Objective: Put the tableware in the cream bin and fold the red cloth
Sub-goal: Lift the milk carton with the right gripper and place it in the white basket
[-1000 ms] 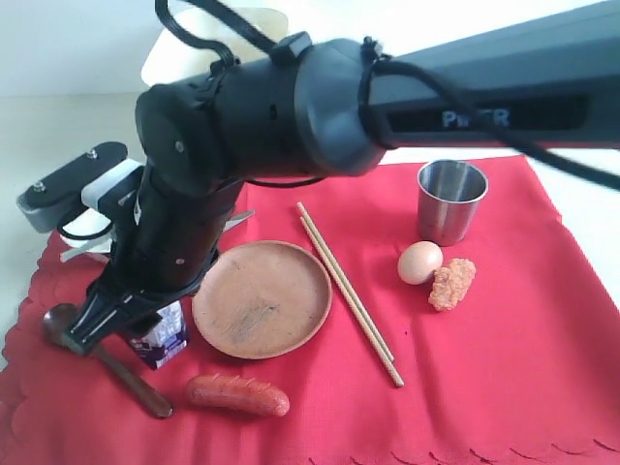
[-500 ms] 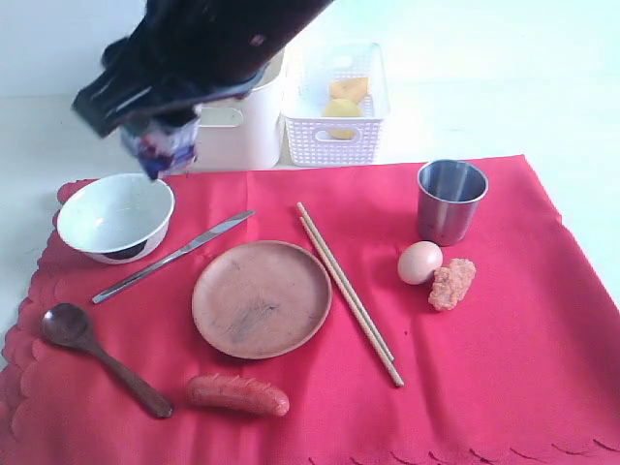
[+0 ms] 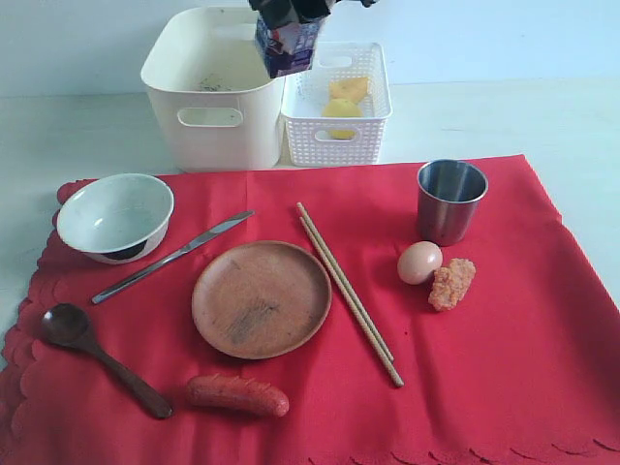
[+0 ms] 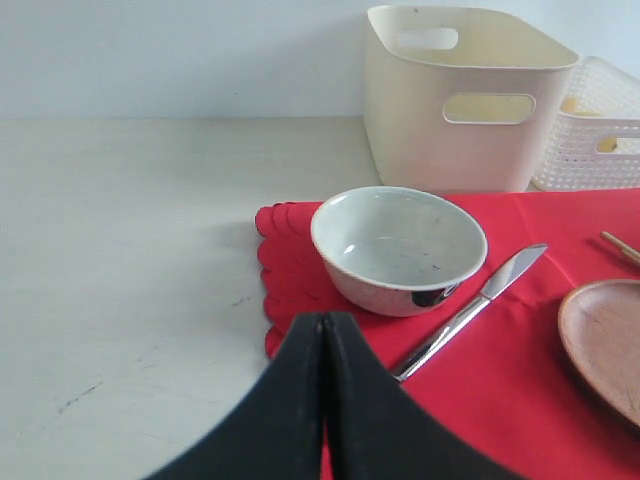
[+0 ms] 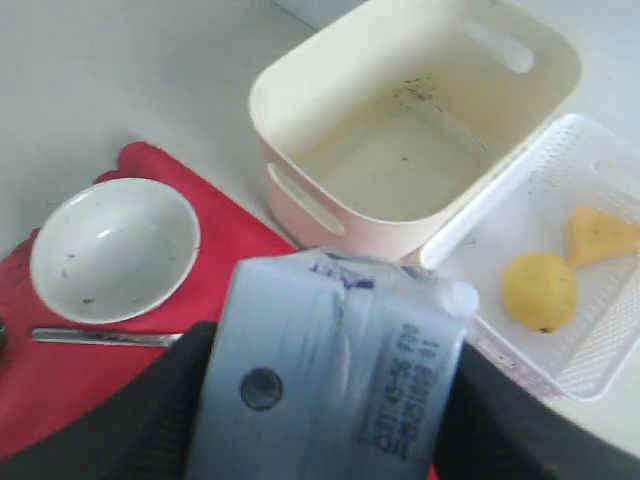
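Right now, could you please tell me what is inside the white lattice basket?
The white lattice basket holds a lemon and a cheese wedge. The held milk carton hides one corner of its floor.

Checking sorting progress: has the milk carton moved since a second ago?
Yes: the milk carton went from beside the wooden plate up toward the lattice basket.

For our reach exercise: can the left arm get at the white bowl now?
Probably yes: the white bowl lies just ahead of the left arm, nothing between; its shut jaws must open first.
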Tool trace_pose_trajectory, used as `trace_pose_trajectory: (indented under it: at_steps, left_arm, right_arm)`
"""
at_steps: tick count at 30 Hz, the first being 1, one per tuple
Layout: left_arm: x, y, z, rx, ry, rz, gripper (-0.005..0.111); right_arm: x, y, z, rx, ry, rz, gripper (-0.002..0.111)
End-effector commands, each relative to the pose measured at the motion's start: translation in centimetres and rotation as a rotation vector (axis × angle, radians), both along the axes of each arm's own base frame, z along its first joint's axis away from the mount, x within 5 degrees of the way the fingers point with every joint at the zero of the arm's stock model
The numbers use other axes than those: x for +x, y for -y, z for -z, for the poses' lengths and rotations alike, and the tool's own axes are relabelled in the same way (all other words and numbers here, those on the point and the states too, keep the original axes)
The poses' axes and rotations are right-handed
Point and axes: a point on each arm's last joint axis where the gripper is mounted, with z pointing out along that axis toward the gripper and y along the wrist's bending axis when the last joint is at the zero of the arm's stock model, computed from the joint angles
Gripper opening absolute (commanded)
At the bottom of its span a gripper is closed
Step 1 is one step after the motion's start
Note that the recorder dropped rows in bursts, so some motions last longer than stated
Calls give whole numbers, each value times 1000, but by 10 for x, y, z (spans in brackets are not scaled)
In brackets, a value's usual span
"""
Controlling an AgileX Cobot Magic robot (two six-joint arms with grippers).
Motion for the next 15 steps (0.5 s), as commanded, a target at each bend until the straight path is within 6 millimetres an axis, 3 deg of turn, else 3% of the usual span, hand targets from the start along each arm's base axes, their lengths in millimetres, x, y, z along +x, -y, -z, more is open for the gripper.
trace_pose_trajectory:
  at_steps: [1, 9, 15]
  left_arm:
    - [0, 0, -2, -4, 18, 7, 1]
    - [0, 0, -2, -4, 18, 7, 1]
    - [0, 0, -2, -4, 18, 7, 1]
  right_arm:
    - [30, 18, 5, 33, 71, 89, 0]
    - [79, 45, 34, 56, 140, 217, 0]
    - [112, 51, 65, 92, 222, 278, 0]
